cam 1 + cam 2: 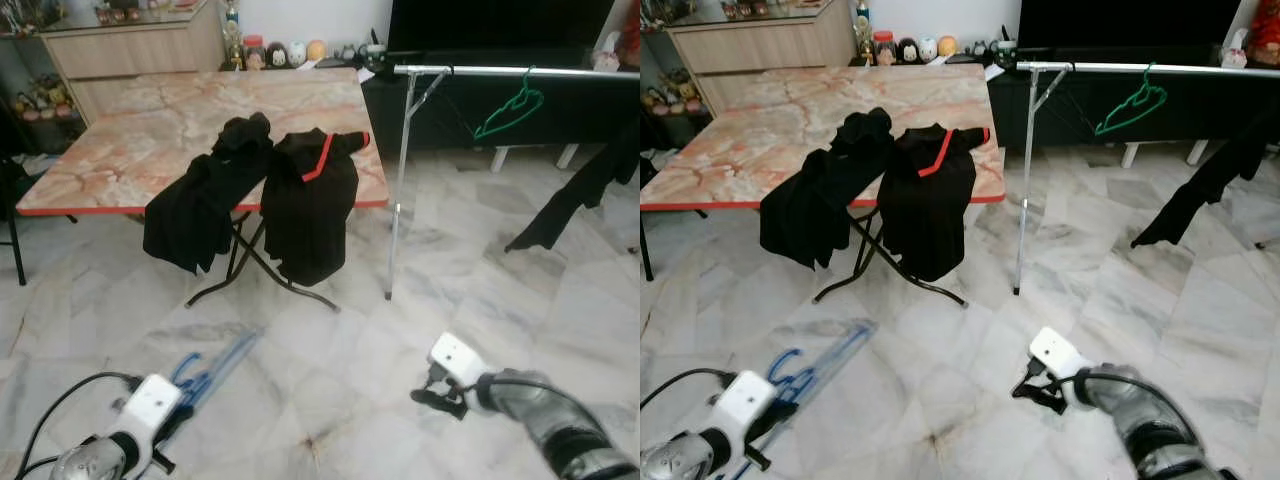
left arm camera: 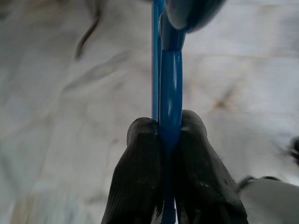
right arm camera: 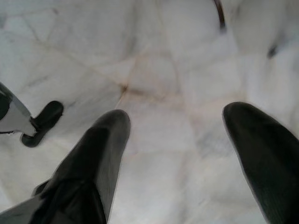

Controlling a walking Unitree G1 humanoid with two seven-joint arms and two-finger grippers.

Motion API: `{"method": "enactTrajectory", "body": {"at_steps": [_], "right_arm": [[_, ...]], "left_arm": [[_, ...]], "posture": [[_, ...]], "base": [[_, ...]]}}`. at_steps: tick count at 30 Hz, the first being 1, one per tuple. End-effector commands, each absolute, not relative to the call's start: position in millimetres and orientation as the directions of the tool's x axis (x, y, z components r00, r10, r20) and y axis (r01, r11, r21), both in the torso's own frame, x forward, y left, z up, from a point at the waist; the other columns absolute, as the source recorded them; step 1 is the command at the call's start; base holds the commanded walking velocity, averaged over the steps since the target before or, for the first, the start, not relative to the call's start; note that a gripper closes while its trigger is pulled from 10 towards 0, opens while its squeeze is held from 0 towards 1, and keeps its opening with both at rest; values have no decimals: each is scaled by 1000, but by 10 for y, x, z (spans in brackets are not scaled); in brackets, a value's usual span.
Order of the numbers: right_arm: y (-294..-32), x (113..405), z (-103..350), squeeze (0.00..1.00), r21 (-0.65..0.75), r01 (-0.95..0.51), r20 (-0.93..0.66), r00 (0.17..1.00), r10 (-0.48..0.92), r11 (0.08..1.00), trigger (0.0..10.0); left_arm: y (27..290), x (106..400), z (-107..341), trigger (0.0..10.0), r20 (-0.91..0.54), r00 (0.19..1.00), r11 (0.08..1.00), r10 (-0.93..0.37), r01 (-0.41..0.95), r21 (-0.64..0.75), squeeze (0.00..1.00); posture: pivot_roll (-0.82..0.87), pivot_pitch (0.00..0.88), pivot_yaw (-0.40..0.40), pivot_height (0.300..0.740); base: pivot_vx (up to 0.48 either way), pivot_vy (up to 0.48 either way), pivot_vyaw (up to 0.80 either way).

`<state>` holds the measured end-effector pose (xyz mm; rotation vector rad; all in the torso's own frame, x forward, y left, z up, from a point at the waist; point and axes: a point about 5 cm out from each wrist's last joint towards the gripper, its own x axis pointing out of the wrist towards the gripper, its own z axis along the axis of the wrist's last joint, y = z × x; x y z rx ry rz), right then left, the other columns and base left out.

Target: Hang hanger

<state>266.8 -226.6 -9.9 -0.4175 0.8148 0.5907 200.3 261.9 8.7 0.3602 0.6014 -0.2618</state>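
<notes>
A blue hanger [image 1: 212, 370] is clamped between the fingers of my left gripper [image 2: 167, 140], low at my left above the marble floor; it is shut on the hanger [image 2: 169, 84]. At the right a silver clothes rail [image 1: 520, 72] stands on a thin pole [image 1: 400, 190], with a green hanger [image 1: 510, 105] hooked on it. My right gripper [image 3: 175, 135] hangs low at my right, open and empty over the floor, with its arm [image 1: 520, 400] in the left eye view.
A folding marble-top table [image 1: 150, 130] carries two black garments [image 1: 310, 200] draped over its front edge. Another dark garment [image 1: 585, 190] hangs at the far right. A black cabinet and a wooden shelf line the back wall.
</notes>
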Motion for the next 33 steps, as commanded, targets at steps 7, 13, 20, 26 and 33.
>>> {"method": "enactTrajectory", "body": {"at_steps": [7, 13, 20, 26, 33], "right_arm": [[-2266, 2205, -540, 0, -71, -359, -846, 516, 134, 931, 10000], [-2229, 1909, -736, 0, -43, -226, -887, 456, 67, 973, 10000], [-2075, 1636, -910, 0, -49, -84, -912, 409, -11, 995, 10000], [-1935, 1662, -918, 0, -21, -167, -912, 407, 49, 986, 10000], [-1903, 1609, -942, 0, 7, -153, -906, 418, 71, 988, 10000]], "left_arm": [[2790, 1657, -406, 10000, -653, 744, 982, 143, -26, 185, 0], [2669, 1523, -633, 10000, -714, 678, 985, 173, -99, 144, 0], [2420, 1287, -903, 10000, -824, 543, 975, 159, -217, 45, 0], [2371, 1304, -925, 10000, -824, 544, 966, 159, -256, 17, 0], [2345, 1184, -986, 10000, -862, 491, 981, 125, -191, 34, 0]], "posture": [[-26, 0, 34, 732], [-35, 0, 34, 732], [-91, 0, 66, 732], [-78, 0, 49, 732], [-89, 0, 47, 732]], "base": [[0, 0, 0], [0, 0, 0], [0, 0, 0], [0, 0, 0], [0, 0, 0]]}}
